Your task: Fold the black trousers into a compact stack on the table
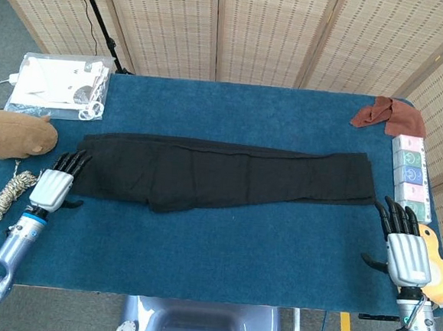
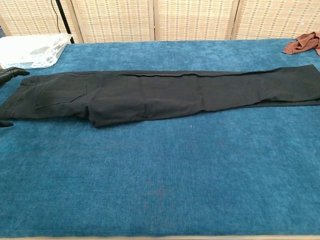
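The black trousers (image 1: 221,175) lie flat and stretched out lengthwise across the blue table (image 1: 230,250), waist at the left and leg ends at the right; the chest view shows the trousers (image 2: 170,95) with a back pocket near the waist. My left hand (image 1: 53,186) lies palm down at the waist end, fingers spread, with the tips at the cloth's edge and nothing held. Its dark fingertips (image 2: 11,73) just enter the chest view at the left border. My right hand (image 1: 403,253) rests open near the table's right front corner, just short of the leg ends.
A brown plush toy (image 1: 15,134) and a coil of rope (image 1: 7,195) lie left of the left hand. A plastic bag of papers (image 1: 59,84) sits at the back left. A rust-coloured cloth (image 1: 387,115), pastel boxes (image 1: 411,169) and a yellow toy (image 1: 439,271) line the right edge.
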